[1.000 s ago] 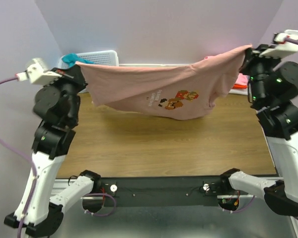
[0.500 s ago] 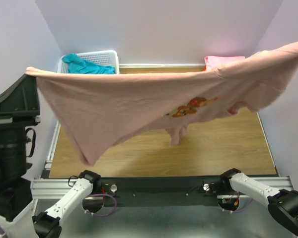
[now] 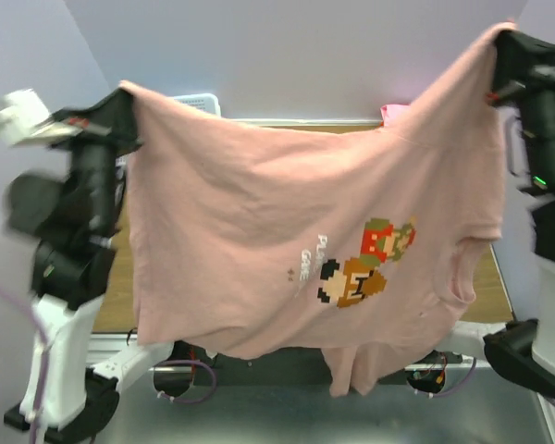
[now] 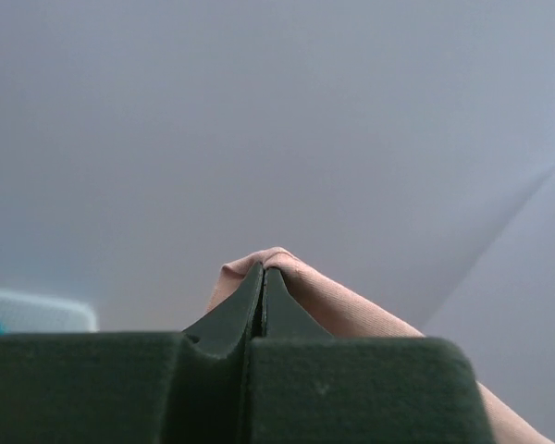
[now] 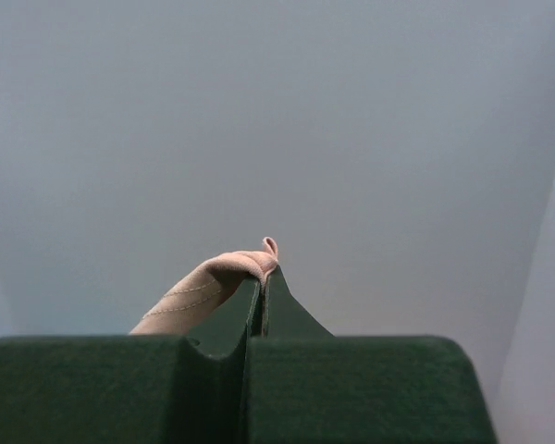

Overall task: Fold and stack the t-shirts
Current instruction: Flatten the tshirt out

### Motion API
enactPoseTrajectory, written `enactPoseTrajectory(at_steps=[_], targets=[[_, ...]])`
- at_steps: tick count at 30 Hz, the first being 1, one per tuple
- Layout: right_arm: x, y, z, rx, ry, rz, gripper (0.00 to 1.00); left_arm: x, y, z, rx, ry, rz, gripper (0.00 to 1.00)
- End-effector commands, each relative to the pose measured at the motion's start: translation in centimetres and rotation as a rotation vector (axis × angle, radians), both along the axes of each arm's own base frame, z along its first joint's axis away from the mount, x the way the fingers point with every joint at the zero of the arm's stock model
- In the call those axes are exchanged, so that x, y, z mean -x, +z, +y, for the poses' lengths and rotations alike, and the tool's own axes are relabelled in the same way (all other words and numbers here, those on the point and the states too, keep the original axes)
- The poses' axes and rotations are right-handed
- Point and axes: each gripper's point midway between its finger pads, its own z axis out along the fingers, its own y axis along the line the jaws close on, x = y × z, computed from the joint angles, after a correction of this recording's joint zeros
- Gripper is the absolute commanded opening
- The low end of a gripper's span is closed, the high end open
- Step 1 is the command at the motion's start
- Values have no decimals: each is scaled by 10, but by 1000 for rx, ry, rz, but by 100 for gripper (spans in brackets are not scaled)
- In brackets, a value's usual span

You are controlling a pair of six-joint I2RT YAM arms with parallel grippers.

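Left pincer [image 3: 122, 92] at 10 o'clock, right pincer [image 3: 502, 39] at 2 o'clock, both clenched on corners of the dusty-pink t-shirt [image 3: 250, 222] (hanging spread wide).

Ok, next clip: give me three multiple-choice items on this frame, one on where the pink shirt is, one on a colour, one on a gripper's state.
1. Where is the pink shirt?
A. lying flat
B. hanging in the air between the left gripper and the right gripper
C. crumpled in a heap

2. What colour is the lettering on it?
A. white
B. black
C. green

3. The left gripper is:
A. wide open and empty
B. shut on an edge of the shirt
C. open around a sleeve

Answers:
1 B: the top view shows it stretched from one raised gripper to the other.
2 A: the letters beside the pixel figures are white.
3 B: the left wrist view shows the jaws pressed together with pink cloth pinched between them.
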Motion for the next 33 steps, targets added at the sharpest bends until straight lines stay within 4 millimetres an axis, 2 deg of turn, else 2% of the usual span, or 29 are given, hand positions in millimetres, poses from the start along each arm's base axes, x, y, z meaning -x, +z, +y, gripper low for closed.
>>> enactPoseTrajectory(at_steps=[1, 2, 3, 4, 6, 7, 8, 9, 10, 11, 12, 13, 14, 15, 16, 18, 22, 23, 24, 27, 28, 30, 31, 32, 33], targets=[[-134, -101, 7, 103, -296, 294, 1, -107, -120, 15, -43, 290, 385, 0], [-150, -115, 3, 106, -360, 318, 1, -137, -156, 12, -76, 326, 483, 0], [-191, -167, 12, 170, -391, 425, 1, -154, -182, 11, -103, 342, 542, 0], [-211, -192, 19, 199, -374, 470, 1, -184, -237, 6, -143, 353, 661, 0], [-249, -249, 23, 187, -347, 576, 1, -212, -295, 15, -160, 368, 798, 11], [-281, -312, 23, 209, -335, 688, 1, -233, -344, 14, -194, 373, 917, 39], [-292, -343, 23, 236, -336, 745, 1, -241, -367, 15, -206, 379, 973, 56], [-303, -371, 22, 242, -342, 793, 12, -248, -380, 20, -221, 399, 1025, 72], [-319, -429, 26, 277, -347, 895, 25, -253, -397, 20, -240, 410, 1076, 86], [-325, -452, 30, 287, -329, 935, 43, -261, -430, 20, -263, 427, 1152, 96], [-330, -476, 31, 289, -332, 977, 59, -263, -439, 20, -274, 433, 1176, 97], [-338, -508, 32, 305, -340, 1029, 75, -267, -450, 19, -280, 432, 1193, 97], [-340, -523, 33, 306, -342, 1053, 82, -268, -454, 16, -282, 414, 1195, 97], [-342, -533, 34, 308, -344, 1069, 87, -271, -455, 14, -275, 401, 1180, 98], [-343, -545, 33, 307, -353, 1090, 98, -268, -459, 14, -275, 394, 1181, 98], [-341, -548, 35, 300, -342, 1097, 100, -269, -461, 9, -273, 361, 1162, 98], [-327, -537, 38, 264, -305, 1094, 100, -256, -480, 6, -284, 323, 1192, 98], [-322, -523, 39, 220, -288, 1076, 100, -254, -481, 5, -279, 313, 1192, 98], [-311, -534, 40, 215, -276, 1106, 100, -248, -488, 5, -280, 309, 1208, 98], [-287, -538, 49, 133, -201, 1142, 100, -239, -488, 3, -270, 289, 1204, 98], [-269, -543, 50, 113, -178, 1167, 100, -233, -494, 3, -275, 280, 1209, 98], [-250, -551, 61, 51, -102, 1207, 100, -226, -488, 1, -270, 256, 1188, 98], [-240, -555, 64, 33, -74, 1225, 100, -218, -497, 0, -276, 243, 1198, 98], [-224, -561, 70, 8, -23, 1258, 100, -214, -493, 1, -270, 238, 1185, 98], [-217, -565, 74, -7, 5, 1275, 100, -210, -497, 1, -270, 233, 1191, 98]])
